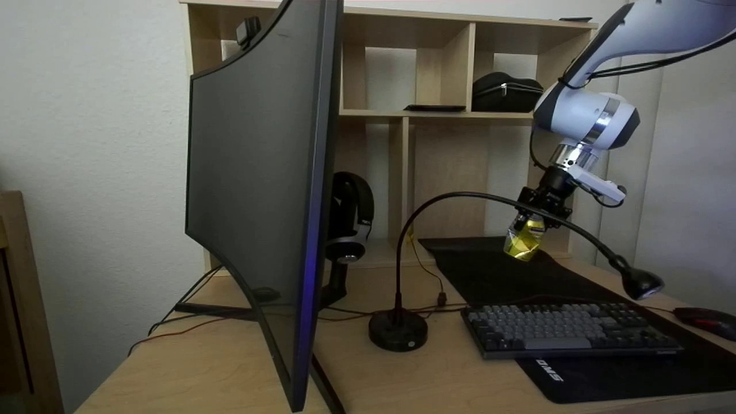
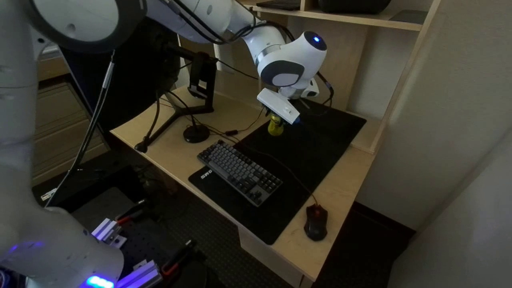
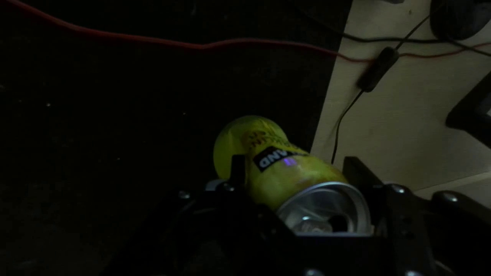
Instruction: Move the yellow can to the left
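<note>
The yellow can [image 1: 524, 240] is held by my gripper [image 1: 537, 215], tilted, and appears to be above the dark desk mat at the back. In an exterior view the can [image 2: 275, 126] is partly hidden behind the wrist camera housing. In the wrist view the can [image 3: 284, 165] sits between the two black fingers of the gripper [image 3: 293, 172], with its silver top toward the camera. Its body looks dented and bent. The gripper is shut on it. The dark picture hides the exact finger contact.
A black gooseneck lamp [image 1: 398, 330] arches in front of the gripper in an exterior view. A keyboard [image 1: 569, 328] and mouse [image 2: 316, 222] lie on the desk side. A large monitor [image 1: 259, 172] stands beyond the lamp. Shelves [image 1: 437, 115] rise behind; cables [image 3: 378, 69] cross the desk.
</note>
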Robot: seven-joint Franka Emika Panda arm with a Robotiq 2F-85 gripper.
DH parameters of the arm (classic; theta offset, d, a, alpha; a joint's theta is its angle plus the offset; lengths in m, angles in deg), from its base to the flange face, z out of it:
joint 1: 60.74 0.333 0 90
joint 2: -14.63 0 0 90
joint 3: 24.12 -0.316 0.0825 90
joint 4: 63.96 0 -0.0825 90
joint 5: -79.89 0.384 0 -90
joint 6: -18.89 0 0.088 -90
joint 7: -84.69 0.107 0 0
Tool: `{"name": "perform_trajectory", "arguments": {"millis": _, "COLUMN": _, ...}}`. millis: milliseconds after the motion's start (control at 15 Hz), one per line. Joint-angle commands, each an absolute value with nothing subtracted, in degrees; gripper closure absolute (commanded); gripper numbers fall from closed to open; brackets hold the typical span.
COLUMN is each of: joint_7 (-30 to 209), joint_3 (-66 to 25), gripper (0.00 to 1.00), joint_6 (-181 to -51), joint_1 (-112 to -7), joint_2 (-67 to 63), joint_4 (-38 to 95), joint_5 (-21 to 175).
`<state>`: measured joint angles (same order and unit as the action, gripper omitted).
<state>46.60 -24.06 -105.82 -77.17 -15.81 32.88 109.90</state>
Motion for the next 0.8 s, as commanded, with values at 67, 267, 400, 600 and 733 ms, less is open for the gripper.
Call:
{"name": "perform_trajectory", "arguments": {"millis": 67, "joint_7": 48.21, "joint_3": -24.41, "gripper": 0.61, "joint_6": -105.55, "joint_1": -77.27, "joint_2": -15.81, "joint_4": 32.88, "joint_5": 107.87}}
{"name": "perform_trajectory", "arguments": {"millis": 267, "joint_7": 45.39, "joint_3": -27.58, "gripper": 0.61, "joint_6": -102.95, "joint_1": -75.69, "joint_2": -13.2, "joint_4": 35.49, "joint_5": 107.47}}
{"name": "perform_trajectory", "arguments": {"millis": 400, "joint_7": 44.91, "joint_3": -30.08, "gripper": 0.61, "joint_6": -100.83, "joint_1": -73.92, "joint_2": -11.85, "joint_4": 36.39, "joint_5": 107.85}}
{"name": "perform_trajectory", "arguments": {"millis": 600, "joint_7": 48.06, "joint_3": -32.77, "gripper": 0.61, "joint_6": -93.9, "joint_1": -70.7, "joint_2": -14.0, "joint_4": 29.84, "joint_5": 108.03}}
{"name": "perform_trajectory", "arguments": {"millis": 733, "joint_7": 48.22, "joint_3": -32.28, "gripper": 0.36, "joint_6": -96.16, "joint_1": -70.04, "joint_2": -13.92, "joint_4": 30.92, "joint_5": 108.39}}
